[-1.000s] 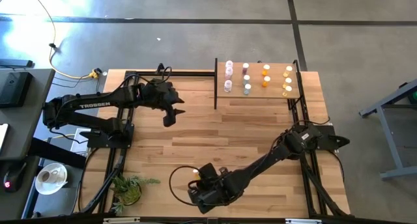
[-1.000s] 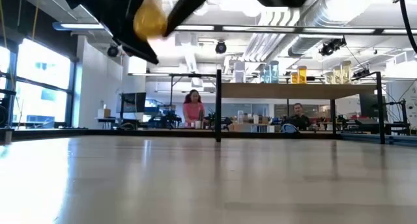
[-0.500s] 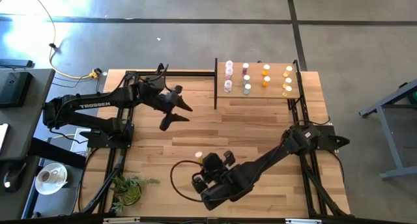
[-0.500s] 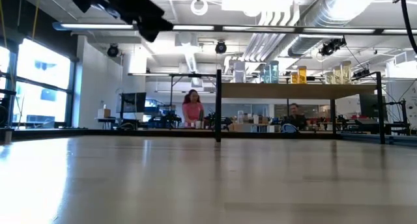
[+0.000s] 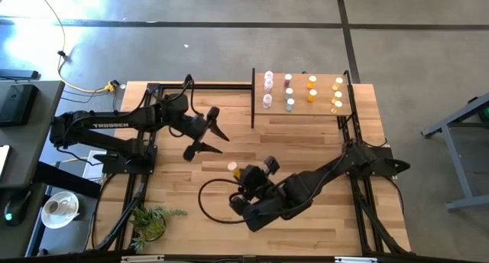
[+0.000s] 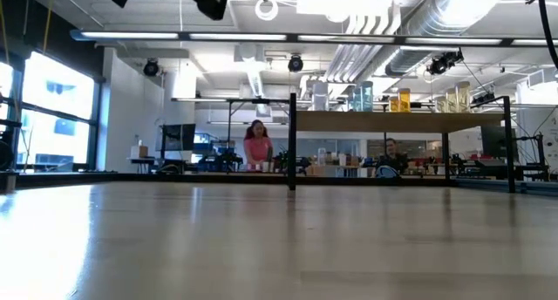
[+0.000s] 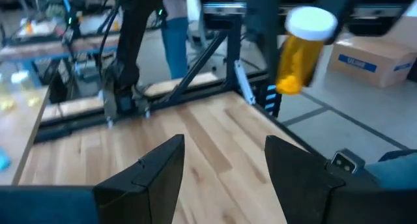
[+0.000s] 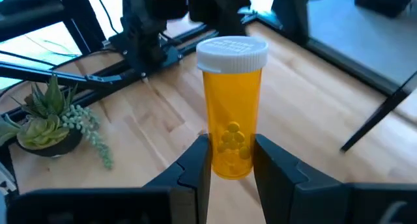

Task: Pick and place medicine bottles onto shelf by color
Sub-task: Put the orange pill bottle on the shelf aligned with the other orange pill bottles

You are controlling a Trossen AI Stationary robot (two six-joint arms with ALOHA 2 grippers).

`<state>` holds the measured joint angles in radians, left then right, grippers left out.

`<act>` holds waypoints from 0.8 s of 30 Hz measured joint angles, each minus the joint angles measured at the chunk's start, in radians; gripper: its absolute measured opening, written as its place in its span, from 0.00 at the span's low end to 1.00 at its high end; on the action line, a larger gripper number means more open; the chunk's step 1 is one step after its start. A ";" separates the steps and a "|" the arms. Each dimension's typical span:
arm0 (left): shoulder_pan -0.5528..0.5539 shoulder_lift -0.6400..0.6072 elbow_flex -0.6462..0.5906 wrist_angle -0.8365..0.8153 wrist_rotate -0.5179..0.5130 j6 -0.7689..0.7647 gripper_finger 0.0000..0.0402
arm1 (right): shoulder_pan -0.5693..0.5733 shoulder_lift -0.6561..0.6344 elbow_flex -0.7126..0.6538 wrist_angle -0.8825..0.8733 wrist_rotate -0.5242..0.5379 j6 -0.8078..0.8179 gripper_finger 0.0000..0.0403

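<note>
Holding an orange cylindrical pill bottle with a white cap (image 8: pixel 232 107), the right hand (image 8: pixel 231 155) has its two dark fingers closed on the lower part of the bottle's body, and the bottle stands upright above the striped wooden table (image 5: pixel 306 148). The left hand (image 5: pixel 205 130) hangs near it with fingers apart and nothing between them, facing this bottle. Well beyond both hands, the small light-wood shelf with black posts (image 5: pixel 325 110) carries the other white-capped bottles (image 5: pixel 312 89) in rows. A small green plant (image 8: pixel 45 116) stands at a corner of the table.
</note>
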<state>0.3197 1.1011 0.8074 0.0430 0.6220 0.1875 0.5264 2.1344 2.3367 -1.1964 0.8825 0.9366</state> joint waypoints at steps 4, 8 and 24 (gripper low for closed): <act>-0.039 0.000 0.000 0.074 0.000 0.000 0.51 | -0.015 -0.030 0.000 0.021 0.007 -0.109 0.21; -0.079 0.000 0.000 0.153 -0.002 -0.003 0.51 | -0.033 -0.053 0.000 0.067 0.006 -0.230 0.21; -0.169 0.024 0.000 0.323 -0.158 -0.077 0.51 | -0.114 -0.071 0.000 0.188 -0.087 -0.519 0.21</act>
<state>0.1509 1.1255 0.8070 0.3657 0.4636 0.1106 0.4129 2.0632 2.3363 -1.0088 0.7959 0.4175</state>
